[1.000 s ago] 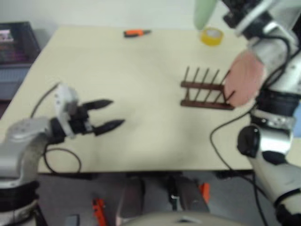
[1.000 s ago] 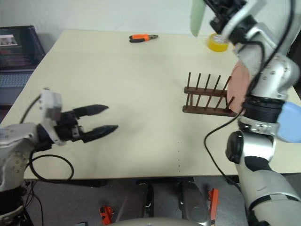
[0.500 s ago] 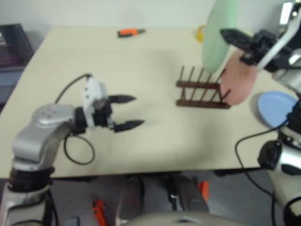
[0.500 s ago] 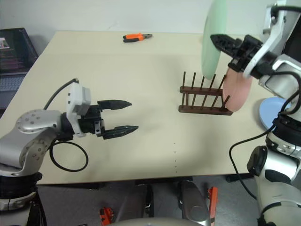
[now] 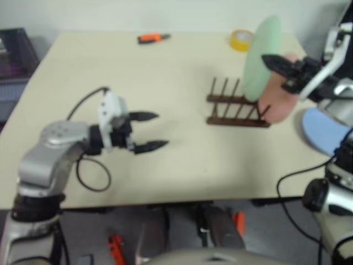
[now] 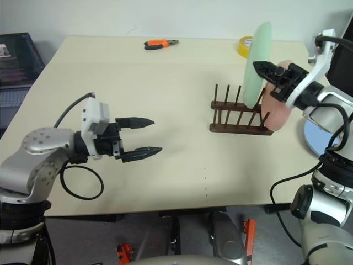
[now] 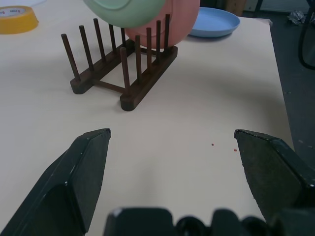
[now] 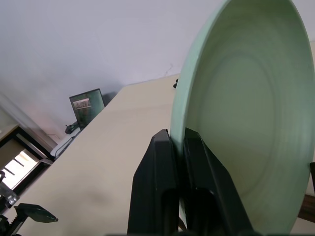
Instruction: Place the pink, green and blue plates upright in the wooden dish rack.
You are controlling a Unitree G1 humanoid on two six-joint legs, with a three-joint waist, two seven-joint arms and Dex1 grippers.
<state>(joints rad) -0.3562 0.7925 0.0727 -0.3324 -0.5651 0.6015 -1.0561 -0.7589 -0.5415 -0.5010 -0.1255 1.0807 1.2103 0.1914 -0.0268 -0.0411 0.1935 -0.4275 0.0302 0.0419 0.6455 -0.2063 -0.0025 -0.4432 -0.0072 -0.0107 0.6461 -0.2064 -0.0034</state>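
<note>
On the left we see our left gripper point(image 6: 148, 136) hovering well above the beige table point(image 6: 176, 83), its two black fingers spread wide with nothing between them. Far beyond it, near the table's back edge, lie orange-handled pliers point(image 6: 160, 42).

Right of centre stands the wooden dish rack point(image 6: 239, 117), a dark brown frame of two rails with thin upright pegs. The pink plate point(image 6: 274, 109) stands on edge at the rack's right end, leaning among the last pegs.

Above the rack, our right gripper point(image 6: 267, 71) is clamped tight on the rim of the green plate point(image 6: 256, 63); in the right wrist view the two fingers point(image 8: 158, 182) pinch the plate's edge between them. The plate hangs upright and edge-on, its lower rim just over the rack's pegs, left of the pink plate.

A roll of yellow tape point(image 5: 242, 40) sits at the far side behind the green plate. The blue plate point(image 5: 325, 130) lies flat on the table to the right of the rack.
</note>
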